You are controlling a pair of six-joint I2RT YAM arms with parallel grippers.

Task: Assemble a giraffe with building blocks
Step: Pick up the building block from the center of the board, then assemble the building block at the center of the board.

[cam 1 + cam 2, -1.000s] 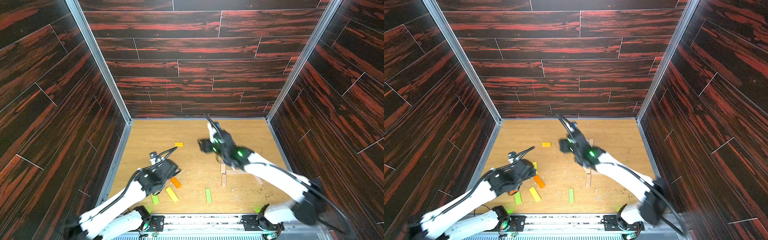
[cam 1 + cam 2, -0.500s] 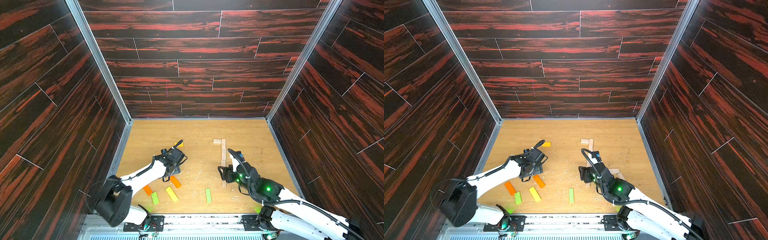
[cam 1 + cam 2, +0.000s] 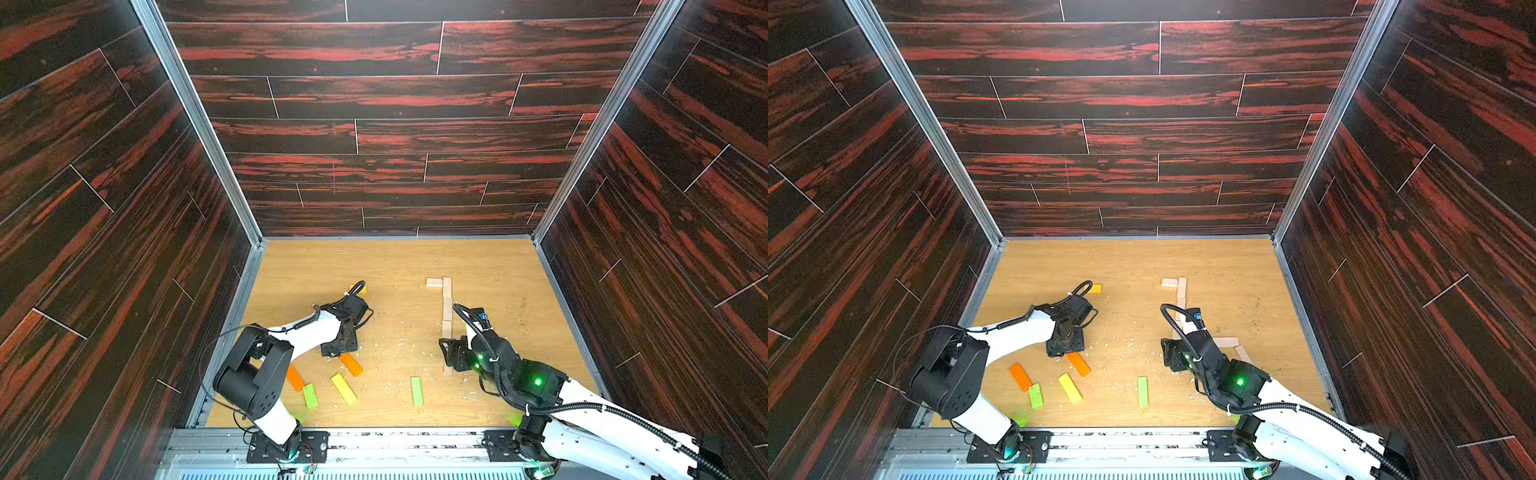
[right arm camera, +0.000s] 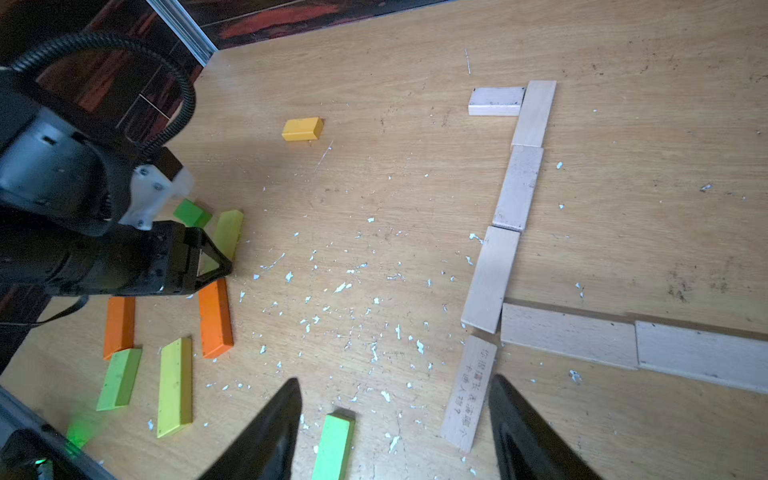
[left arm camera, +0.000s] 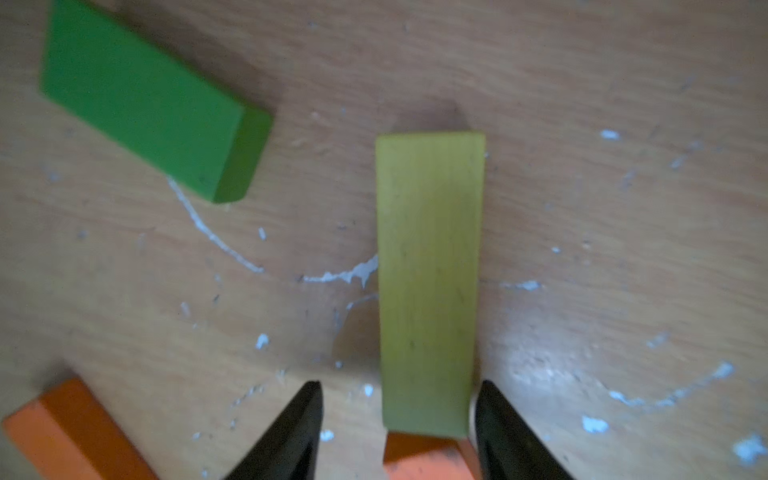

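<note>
My left arm [image 3: 307, 332] has dropped low, with its elbow folded up. The left gripper [image 5: 399, 415] straddles a flat yellow-green plank [image 5: 430, 282], jaws apart: one finger touches it and there is a gap at the other. The plank's long axis runs straight out from the fingers, its near end meeting an orange plank [image 5: 424, 457]. The right gripper [image 4: 395, 378] has drawn back and come lower. Its jaws are wide and empty over the near end of the pale plank line [image 3: 446, 307].

Orange block [image 5: 424, 459] cut off at frame edge.
</note>
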